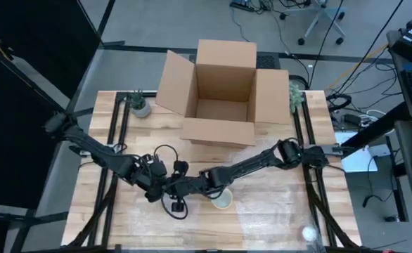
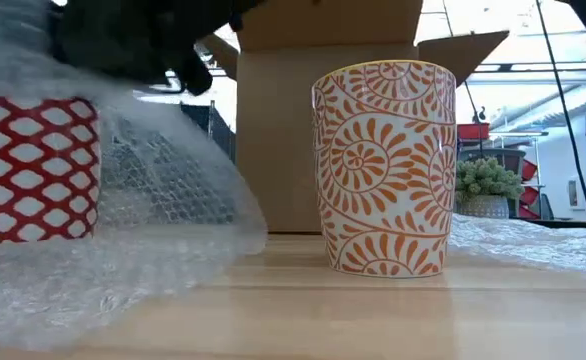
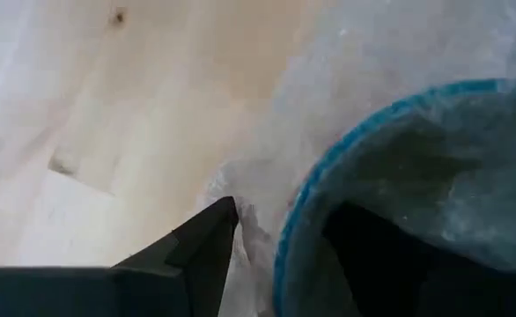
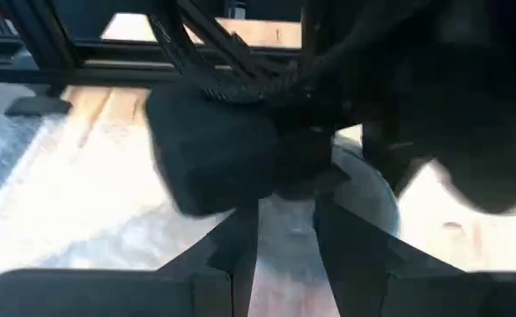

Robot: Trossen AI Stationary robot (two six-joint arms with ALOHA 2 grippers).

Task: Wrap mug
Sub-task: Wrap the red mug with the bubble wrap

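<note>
Closest to the low camera: bubble wrap (image 2: 103, 270), crumpled over the table (image 2: 393, 320) and draped up against the red mug (image 2: 33, 165).

- Red mug: white lattice on red, upright, at 9 o'clock from the orange mug (image 2: 383, 170) and apart from it. Wrap clings to its 3 o'clock flank.
- Orange mug: cream with orange spiral-leaf print, yellow rim, upright, bare.

The left wrist camera best shows the red mug's teal rim and inside. There one of the left fingers (image 3: 196, 255) sits outside the wall and a dark shape sits inside it, so the left claw pinches the rim through the wrap.

The overhead camera hides the red mug under both claws, at 8 o'clock from table centre. The left gripper (image 1: 165, 184) meets the right gripper (image 1: 192, 184) there. The orange mug lies just off at 4 o'clock.

From the right wrist, the right fingers (image 4: 236, 251) are apart, with pale wrap seen through the gap.

Farther back, at 12 o'clock: an open cardboard box (image 1: 223, 91). A small potted plant (image 2: 488, 185) stands beyond, at 1 o'clock.
</note>
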